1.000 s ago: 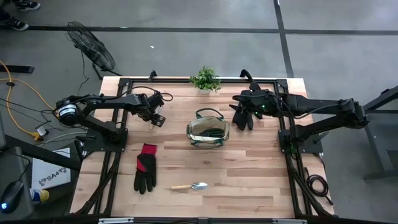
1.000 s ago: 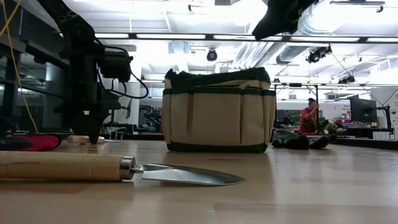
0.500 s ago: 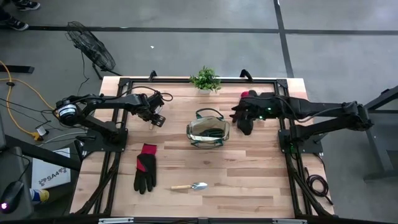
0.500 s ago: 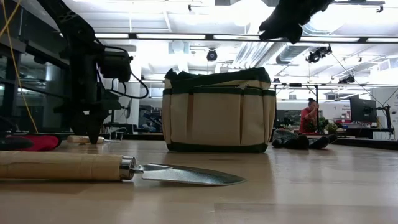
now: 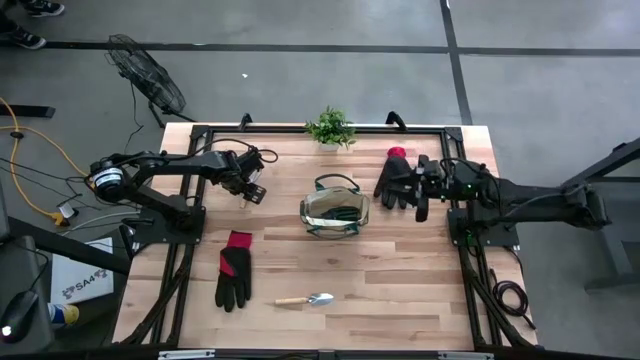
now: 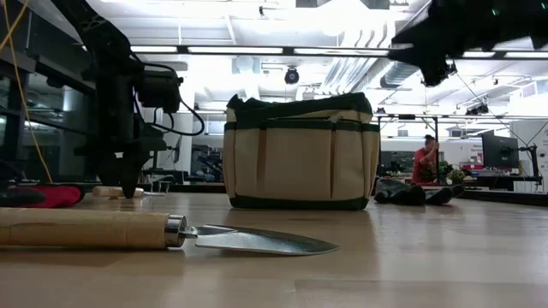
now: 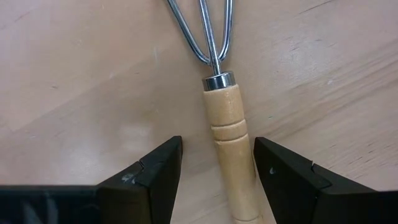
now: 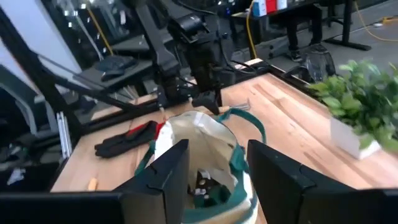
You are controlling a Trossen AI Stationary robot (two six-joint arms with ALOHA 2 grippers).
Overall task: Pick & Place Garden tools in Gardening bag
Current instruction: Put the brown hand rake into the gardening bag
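- left gripper low over the table's far-left area, fingers spread and pointing down; in its wrist view the rake lies flat on the wood between the two fingers, wooden handle in the gap and nearer one finger than the other, metal tines reaching out past the tips; released, clamping nothing
- right gripper high over the table on the right, just beside the glove; its wrist view shows an empty gap between the fingers; released, holding nothing
- that glove lies flat on the wood right of the bag, red cuff toward the far edge, black fingers toward the near edge; it sits just left of the gripper, not touching it
- bag upright mid-table, mouth open, dark items inside, too small to identify; it stands between the two grippers, well apart from the left one
- second glove flat at near left, red cuff toward the far edge; well clear of both grippers
- trowel flat near the front edge, handle to the left, blade to the right; in the low view it lies in front of the bag; well clear of both grippers
- plant at the far edge, behind the bag
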